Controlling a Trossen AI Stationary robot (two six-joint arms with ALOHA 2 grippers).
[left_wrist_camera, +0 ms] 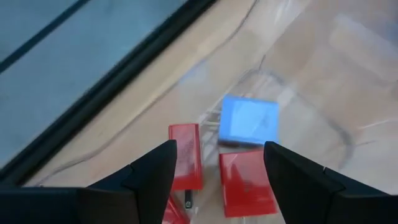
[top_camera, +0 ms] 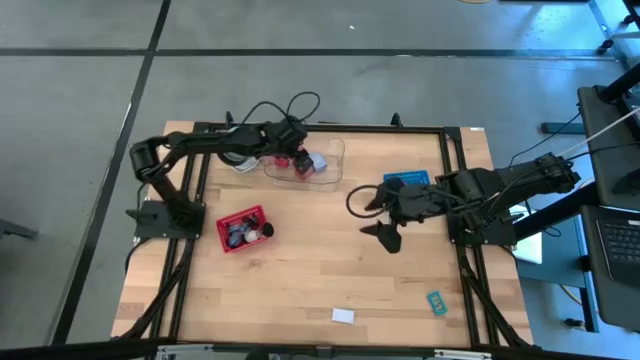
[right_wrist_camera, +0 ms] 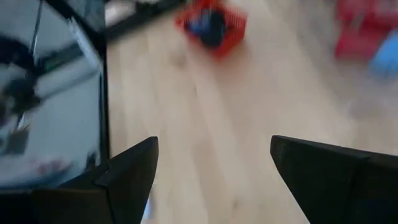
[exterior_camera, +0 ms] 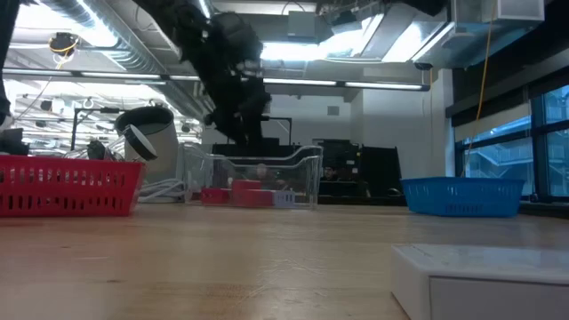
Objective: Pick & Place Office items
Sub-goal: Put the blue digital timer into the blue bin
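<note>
A clear tray (top_camera: 325,165) at the far middle holds three red blocks (left_wrist_camera: 186,155) (left_wrist_camera: 247,182) and a pale blue cube (left_wrist_camera: 249,119), all lying on its floor. My left gripper (left_wrist_camera: 219,155) hangs open and empty just above them; it also shows in the high view (top_camera: 297,158) and above the tray in the low view (exterior_camera: 238,116). My right gripper (top_camera: 378,215) is open and empty over the bare table, right of the middle. A white block (top_camera: 343,316) and a green tag (top_camera: 436,302) lie flat near the table's near edge.
A red basket (top_camera: 245,228) with several small dark and blue pieces stands left of the middle. A blue tray (top_camera: 405,180) stands by my right arm. A round black-and-white object (exterior_camera: 147,133) and white cable lie at the far left. Bare wood lies between the trays.
</note>
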